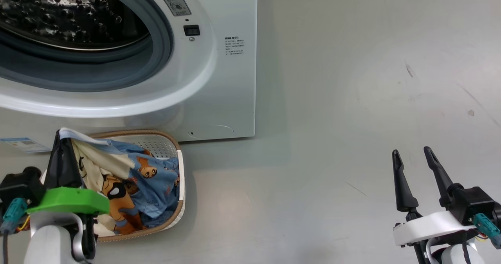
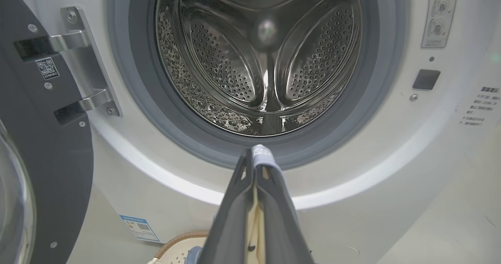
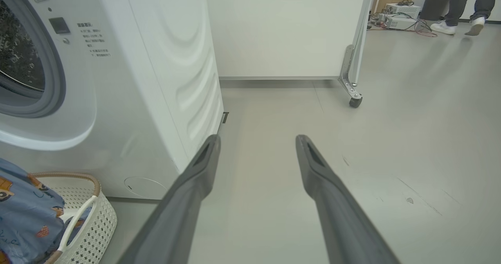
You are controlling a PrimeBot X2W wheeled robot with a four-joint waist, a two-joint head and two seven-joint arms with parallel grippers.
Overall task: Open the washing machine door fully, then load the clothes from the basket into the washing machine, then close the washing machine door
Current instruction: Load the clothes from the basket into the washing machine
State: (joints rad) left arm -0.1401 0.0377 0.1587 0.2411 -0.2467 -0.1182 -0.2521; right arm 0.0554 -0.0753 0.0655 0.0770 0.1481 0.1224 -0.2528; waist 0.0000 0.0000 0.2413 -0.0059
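My left gripper [image 1: 61, 137] is clamped on the light blue garment with orange-brown cartoon animals [image 1: 158, 176], which hangs into the cream perforated basket [image 1: 157, 144] before the white washing machine [image 1: 235, 94]; my right gripper [image 1: 411, 151] has its fingers apart.

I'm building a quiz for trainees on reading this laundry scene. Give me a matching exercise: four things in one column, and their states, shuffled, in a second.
Things
1. left gripper
2. right gripper
3. washing machine door
4. basket

States
A. swung wide open
B. on the floor before the washing machine, with clothes inside
C. open, holding nothing
D. shut on the clothes

Pairs: 1-D, 2-C, 3-A, 4-B
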